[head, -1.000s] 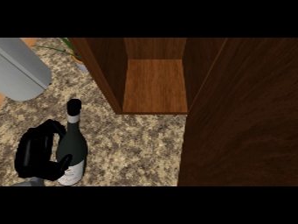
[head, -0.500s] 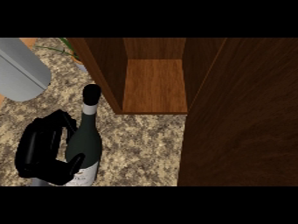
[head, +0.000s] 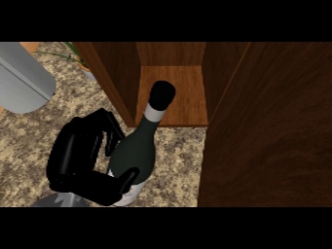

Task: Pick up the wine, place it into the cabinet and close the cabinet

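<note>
Black left hand curls round the dark glass wine bottle, over speckled granite bench, neck pointing into open wooden cabinet

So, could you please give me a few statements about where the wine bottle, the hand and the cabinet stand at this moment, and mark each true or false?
1. The left hand is curled round the wine bottle. True.
2. The bottle lies flat on the counter. False: it is held up, neck pointing towards the cabinet.
3. The cabinet is open, its wooden shelf showing. True.
4. The bottle stands fully inside the cabinet. False: only its top overlaps the shelf's front edge.
5. The right hand holds the cabinet door. False: no right hand shows.
</note>
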